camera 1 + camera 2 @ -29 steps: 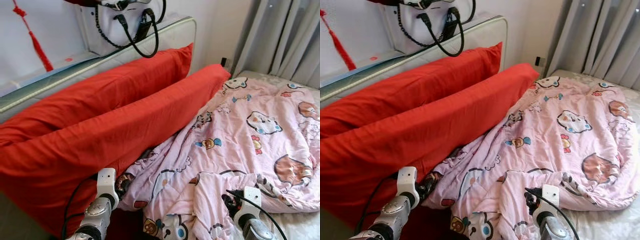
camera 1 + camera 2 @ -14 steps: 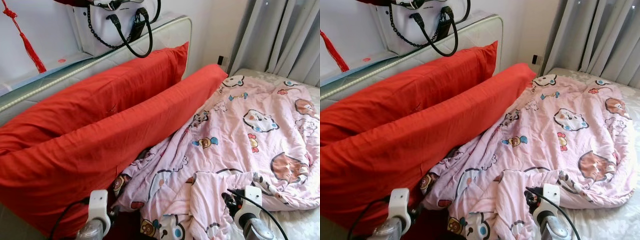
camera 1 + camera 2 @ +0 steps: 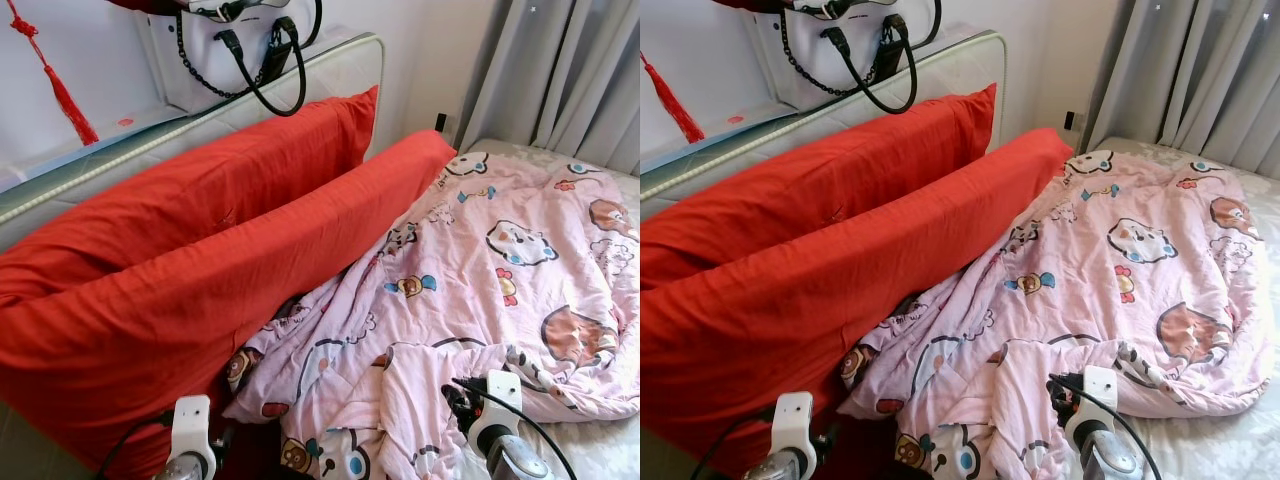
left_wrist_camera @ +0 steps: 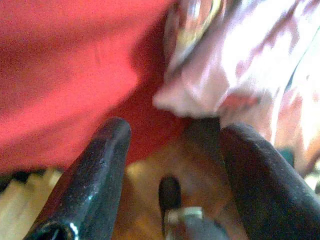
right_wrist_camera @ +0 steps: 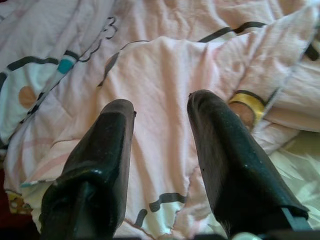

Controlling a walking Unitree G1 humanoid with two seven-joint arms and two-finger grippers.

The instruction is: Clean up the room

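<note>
A crumpled pink quilt (image 3: 480,270) with cartoon prints lies across the bed, its near edge bunched up. Two long red pillows (image 3: 190,270) lean against the headboard on the left. My right gripper (image 5: 160,115) hovers just above a pink fold of the quilt near the bed's front edge, open with nothing between its fingers (image 5: 100,150). My left gripper (image 4: 172,135) is low at the front left, beside the red pillow and the quilt's corner (image 4: 200,95), and it is open and empty.
A white handbag (image 3: 235,45) with black handles sits on the headboard ledge (image 3: 120,150). A red tassel (image 3: 60,90) hangs on the wall. Grey curtains (image 3: 570,70) hang at the back right. White patterned sheet (image 3: 600,450) shows at the front right.
My left arm has pulled back and down from the quilt's corner toward the bottom of the view. The camera has shifted slightly. My right gripper has stayed put.
</note>
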